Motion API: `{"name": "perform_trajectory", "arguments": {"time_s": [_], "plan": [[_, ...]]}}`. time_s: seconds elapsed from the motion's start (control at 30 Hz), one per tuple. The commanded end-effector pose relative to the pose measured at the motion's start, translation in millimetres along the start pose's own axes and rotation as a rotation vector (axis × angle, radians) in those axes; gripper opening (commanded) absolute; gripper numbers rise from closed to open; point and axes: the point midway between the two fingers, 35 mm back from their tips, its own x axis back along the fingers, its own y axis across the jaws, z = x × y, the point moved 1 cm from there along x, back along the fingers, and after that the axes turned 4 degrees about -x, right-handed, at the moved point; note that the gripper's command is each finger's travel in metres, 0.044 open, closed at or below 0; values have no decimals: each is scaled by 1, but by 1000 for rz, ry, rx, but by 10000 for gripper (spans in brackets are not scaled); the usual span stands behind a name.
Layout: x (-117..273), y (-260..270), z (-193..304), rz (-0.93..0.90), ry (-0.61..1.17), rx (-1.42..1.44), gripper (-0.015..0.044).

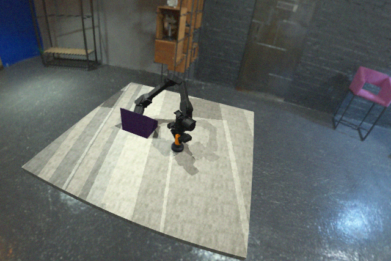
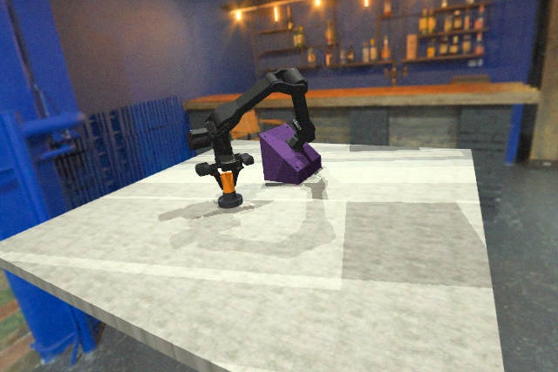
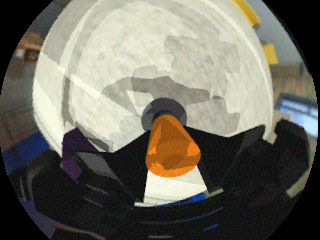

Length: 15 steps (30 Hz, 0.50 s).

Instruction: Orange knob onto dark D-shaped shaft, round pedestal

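Above the pale bench (image 1: 201,201) (image 2: 270,314) (image 3: 120,65), we see the fingers (image 1: 179,138) (image 2: 228,182) of a black robot arm (image 1: 186,103) (image 2: 245,104) grasping an orange knob (image 1: 177,139) (image 2: 227,182) (image 3: 172,147) from both sides. We find the knob directly over the dark round pedestal (image 1: 177,148) (image 2: 230,200) (image 3: 148,118), its lower end at the pedestal's raised middle; we cannot tell whether the flat sides line up. Behind it, in our exterior view, the arm rises from a purple wedge-shaped block (image 1: 137,123) (image 2: 279,163) (image 3: 75,157) standing on the bench.

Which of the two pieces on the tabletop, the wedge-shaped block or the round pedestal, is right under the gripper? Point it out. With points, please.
The round pedestal (image 1: 177,148) (image 2: 230,201) (image 3: 150,116): dark, directly below the orange knob; the other is purple.
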Motion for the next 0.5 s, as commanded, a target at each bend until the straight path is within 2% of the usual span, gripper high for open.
{"name": "perform_trajectory", "arguments": {"time_s": [0.0,0.47], "plan": [[0,0,-1,-3,-4,-31,0],[0,2,0,-3,-4,-52,0]]}}
